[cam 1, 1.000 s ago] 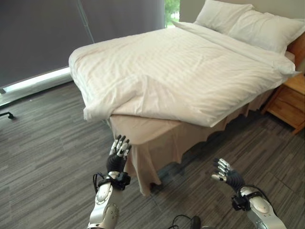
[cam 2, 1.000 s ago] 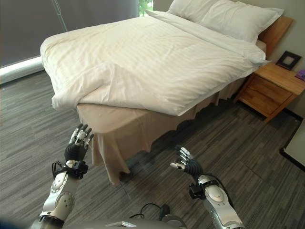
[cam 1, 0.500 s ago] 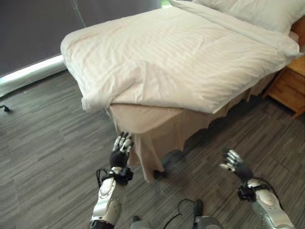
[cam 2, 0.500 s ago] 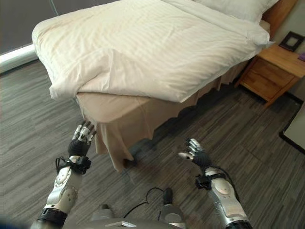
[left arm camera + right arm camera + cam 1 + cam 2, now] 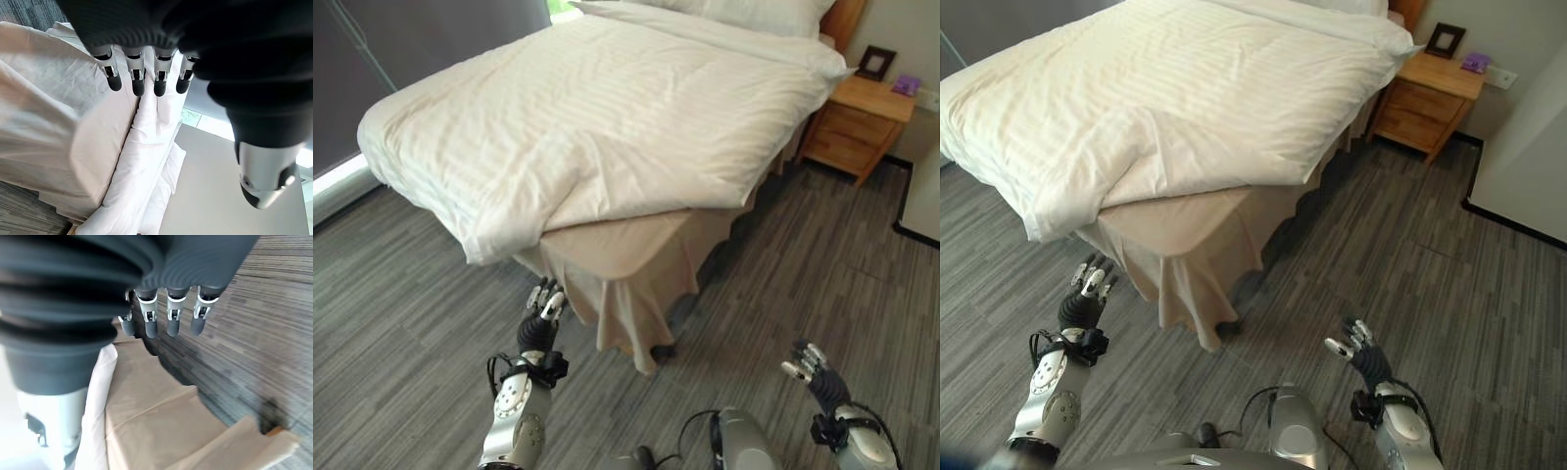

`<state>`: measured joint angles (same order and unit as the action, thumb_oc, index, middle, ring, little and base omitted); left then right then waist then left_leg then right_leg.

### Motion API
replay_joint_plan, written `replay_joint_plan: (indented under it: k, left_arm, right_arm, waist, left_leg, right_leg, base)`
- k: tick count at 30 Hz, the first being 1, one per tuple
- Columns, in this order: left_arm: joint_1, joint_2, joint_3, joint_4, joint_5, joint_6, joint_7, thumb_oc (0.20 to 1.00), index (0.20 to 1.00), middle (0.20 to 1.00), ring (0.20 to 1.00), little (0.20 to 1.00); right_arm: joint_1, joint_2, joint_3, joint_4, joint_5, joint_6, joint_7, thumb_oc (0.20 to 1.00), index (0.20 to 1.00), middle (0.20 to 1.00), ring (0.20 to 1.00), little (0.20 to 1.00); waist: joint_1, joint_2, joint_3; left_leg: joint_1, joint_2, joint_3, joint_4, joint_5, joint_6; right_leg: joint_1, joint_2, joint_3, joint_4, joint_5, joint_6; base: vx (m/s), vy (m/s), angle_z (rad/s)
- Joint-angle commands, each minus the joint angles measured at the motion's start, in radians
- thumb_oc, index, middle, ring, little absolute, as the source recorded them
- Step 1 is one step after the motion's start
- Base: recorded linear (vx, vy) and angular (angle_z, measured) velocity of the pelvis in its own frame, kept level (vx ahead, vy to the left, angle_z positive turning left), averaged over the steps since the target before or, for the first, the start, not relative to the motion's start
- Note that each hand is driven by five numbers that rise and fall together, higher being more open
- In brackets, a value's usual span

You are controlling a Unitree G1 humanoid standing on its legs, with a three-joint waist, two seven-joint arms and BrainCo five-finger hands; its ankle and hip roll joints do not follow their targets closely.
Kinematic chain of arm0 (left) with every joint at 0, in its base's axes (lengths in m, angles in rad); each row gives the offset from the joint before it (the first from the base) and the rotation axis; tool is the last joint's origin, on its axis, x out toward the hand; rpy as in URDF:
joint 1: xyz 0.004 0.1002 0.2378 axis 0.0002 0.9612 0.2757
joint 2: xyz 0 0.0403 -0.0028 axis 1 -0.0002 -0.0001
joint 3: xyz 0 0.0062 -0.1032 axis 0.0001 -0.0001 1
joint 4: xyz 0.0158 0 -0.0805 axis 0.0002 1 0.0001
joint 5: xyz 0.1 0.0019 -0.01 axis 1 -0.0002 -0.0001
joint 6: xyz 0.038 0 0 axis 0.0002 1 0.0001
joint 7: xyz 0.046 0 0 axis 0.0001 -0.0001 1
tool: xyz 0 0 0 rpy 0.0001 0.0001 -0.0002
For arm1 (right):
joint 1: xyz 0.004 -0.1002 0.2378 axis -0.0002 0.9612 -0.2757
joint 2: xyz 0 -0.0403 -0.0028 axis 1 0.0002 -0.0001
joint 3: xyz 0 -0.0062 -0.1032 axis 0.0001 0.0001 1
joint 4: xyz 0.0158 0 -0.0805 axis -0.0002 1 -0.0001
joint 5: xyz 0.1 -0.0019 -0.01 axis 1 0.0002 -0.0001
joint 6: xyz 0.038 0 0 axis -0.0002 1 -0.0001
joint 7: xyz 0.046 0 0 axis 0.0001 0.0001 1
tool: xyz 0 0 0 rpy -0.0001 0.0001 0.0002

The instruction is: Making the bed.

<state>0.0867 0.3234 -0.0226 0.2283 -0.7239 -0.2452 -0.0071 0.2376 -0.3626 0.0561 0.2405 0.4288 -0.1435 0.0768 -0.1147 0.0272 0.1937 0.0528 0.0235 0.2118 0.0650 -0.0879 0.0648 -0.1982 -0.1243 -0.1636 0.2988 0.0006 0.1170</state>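
A bed fills the upper part of the eye views, covered by a white striped duvet [image 5: 607, 117]. The duvet's near corner is folded back, baring the tan sheet [image 5: 617, 245] and the tan bed skirt [image 5: 1190, 284] at the bed's corner. My left hand [image 5: 538, 323] is raised open just left of that corner, a short way from the skirt, holding nothing. My right hand [image 5: 1359, 351] hovers open over the floor to the right of the corner, empty too. White pillows [image 5: 754, 12] lie at the head of the bed.
A wooden nightstand [image 5: 1430, 93] stands at the bed's far right side with a dark picture frame [image 5: 1446, 39] on it. A white wall or panel [image 5: 1528, 147] rises at the right edge. Grey wood-pattern floor [image 5: 803, 264] surrounds the bed.
The camera has swung right and downward, bringing the nightstand and right wall into view. The right hand sits slightly lower in the picture, both hands still open and empty.
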Motion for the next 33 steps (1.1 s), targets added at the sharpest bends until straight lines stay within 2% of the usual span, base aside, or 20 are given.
replay_joint_plan:
  k: [1, 5, 13, 21, 29, 33]
  left_arm:
    - [0.012, 0.006, 0.015, -0.069, 0.002, -0.04, -0.03, 1.0, 1.0, 1.0, 1.0, 1.0]
    - [0.036, -0.013, 0.015, -0.087, -0.041, -0.034, -0.044, 1.0, 1.0, 1.0, 1.0, 1.0]
    - [0.055, -0.014, -0.004, -0.099, -0.032, -0.015, -0.053, 1.0, 1.0, 1.0, 1.0, 1.0]
    - [0.084, -0.007, -0.012, -0.14, -0.056, -0.001, -0.074, 1.0, 1.0, 1.0, 1.0, 1.0]
    - [0.102, 0.016, -0.038, -0.16, -0.076, 0.014, -0.096, 1.0, 1.0, 1.0, 1.0, 1.0]
    - [0.098, 0.021, -0.045, -0.157, -0.075, 0.015, -0.098, 1.0, 1.0, 1.0, 1.0, 1.0]
  right_arm:
    - [-0.043, -0.031, 0.031, -0.007, -0.016, -0.055, 0.015, 1.0, 1.0, 1.0, 1.0, 1.0]
    - [-0.063, -0.049, 0.035, -0.008, -0.019, -0.053, 0.016, 1.0, 1.0, 1.0, 1.0, 1.0]
    - [-0.075, -0.093, -0.005, -0.016, -0.028, -0.061, -0.005, 1.0, 1.0, 1.0, 1.0, 1.0]
    - [-0.13, -0.162, -0.061, -0.079, -0.045, -0.081, -0.016, 1.0, 1.0, 1.0, 1.0, 1.0]
    - [-0.306, -0.265, -0.023, -0.024, -0.108, -0.075, -0.059, 1.0, 1.0, 1.0, 1.0, 1.0]
    - [-0.336, -0.26, -0.014, -0.041, -0.076, -0.079, -0.05, 1.0, 1.0, 1.0, 1.0, 1.0]
  waist:
    - [0.041, -0.012, -0.042]
    - [0.058, -0.008, -0.068]
    - [0.056, -0.012, -0.077]
    - [0.066, -0.013, -0.088]
    - [0.097, -0.019, -0.088]
    - [0.104, -0.027, -0.088]
  left_leg:
    - [0.057, 0.035, -0.039, -0.124, 0.067, -0.076]
    - [0.07, 0.05, -0.015, -0.135, 0.087, -0.09]
    - [0.075, 0.054, -0.038, -0.152, 0.097, -0.106]
    - [0.031, 0.048, -0.04, -0.152, 0.087, -0.105]
    - [0.029, 0.043, -0.047, -0.152, 0.081, -0.103]
    - [0.036, 0.039, -0.054, -0.152, 0.076, -0.099]
  right_leg:
    - [0.127, 0.011, 0.039, -0.175, 0.035, 0.017]
    - [0.181, 0.023, 0.014, -0.256, 0.027, 0.004]
    - [0.246, 0.034, -0.006, -0.346, 0.033, -0.003]
    - [0.223, 0.038, -0.007, -0.381, 0.044, 0.001]
    - [0.231, 0.037, -0.013, -0.386, 0.045, 0.006]
    - [0.243, 0.037, -0.014, -0.386, 0.044, 0.006]
  base:
    - [0.08, -0.147, 0.11]
    - [0.08, -0.087, -0.35]
    - [0.07, -0.063, 0.09]
    - [0.03, -0.024, 0.04]
    - [0.02, -0.008, 0.01]
    - [0.03, 0.007, 0.04]
